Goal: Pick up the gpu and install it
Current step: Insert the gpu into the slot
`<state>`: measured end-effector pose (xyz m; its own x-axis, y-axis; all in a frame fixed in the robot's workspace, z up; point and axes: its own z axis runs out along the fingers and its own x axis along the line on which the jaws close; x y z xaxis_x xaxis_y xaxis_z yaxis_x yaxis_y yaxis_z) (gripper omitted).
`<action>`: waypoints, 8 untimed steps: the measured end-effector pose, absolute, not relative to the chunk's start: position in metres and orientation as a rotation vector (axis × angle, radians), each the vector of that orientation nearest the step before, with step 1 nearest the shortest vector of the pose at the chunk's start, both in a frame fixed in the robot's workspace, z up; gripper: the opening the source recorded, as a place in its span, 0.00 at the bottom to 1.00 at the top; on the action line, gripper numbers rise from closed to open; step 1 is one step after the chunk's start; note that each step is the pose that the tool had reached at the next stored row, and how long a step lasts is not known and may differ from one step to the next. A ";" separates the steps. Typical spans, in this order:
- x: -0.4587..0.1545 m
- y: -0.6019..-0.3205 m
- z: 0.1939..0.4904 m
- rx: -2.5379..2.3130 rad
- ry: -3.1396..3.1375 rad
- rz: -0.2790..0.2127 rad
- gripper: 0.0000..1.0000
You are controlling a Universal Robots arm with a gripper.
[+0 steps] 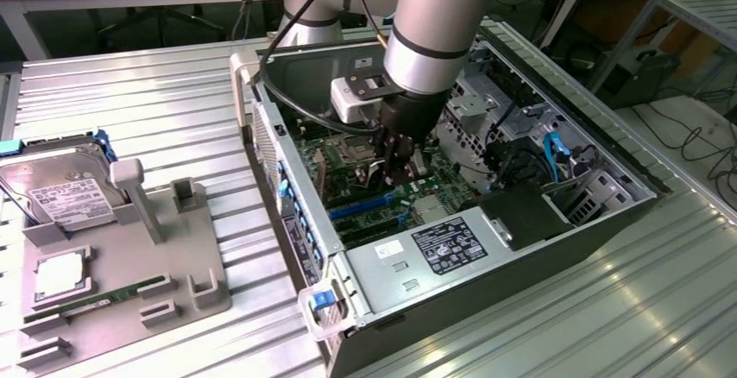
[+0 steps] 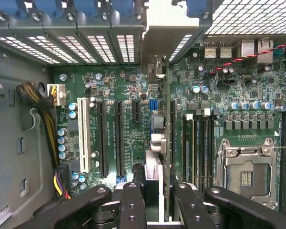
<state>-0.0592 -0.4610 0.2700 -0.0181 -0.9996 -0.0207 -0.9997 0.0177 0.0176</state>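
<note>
Dark metal case (image 1: pixel 519 266) lies open on its side, holding a green motherboard (image 2: pixel 109 81) and a silver power supply (image 1: pixel 392 270). The supply's black label (image 1: pixel 450 248) is too small to read, as is the board's white print. The gripper (image 2: pixel 157 188) reaches inside the case, clenched on the gpu (image 2: pixel 158 143). Seen edge-on, the gpu stands between the fingers (image 2: pixel 133 195) over the slots, its bracket end toward the case's vented wall. On the exterior view's left, a grey tray (image 1: pixel 173 248) carries a hard drive (image 1: pixel 64 192) with an unreadable white label, and a memory stick (image 1: pixel 92 302).
</note>
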 end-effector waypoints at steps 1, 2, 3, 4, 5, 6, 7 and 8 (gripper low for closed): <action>-0.059 -0.461 0.270 -2.200 2.239 0.042 0.28; -0.059 -0.462 0.270 -2.200 2.239 0.042 0.28; -0.059 -0.463 0.270 -2.200 2.239 0.042 0.28; -0.059 -0.464 0.270 -2.200 2.239 0.042 0.28; -0.060 -0.464 0.270 -2.199 2.240 0.042 0.28; -0.060 -0.464 0.270 -2.199 2.239 0.042 0.28; -0.060 -0.464 0.270 -2.200 2.239 0.042 0.28; -0.060 -0.465 0.270 -2.200 2.239 0.042 0.28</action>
<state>-0.0603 -0.4645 0.2697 -0.0180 -0.9996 -0.0206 -0.9997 0.0176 0.0176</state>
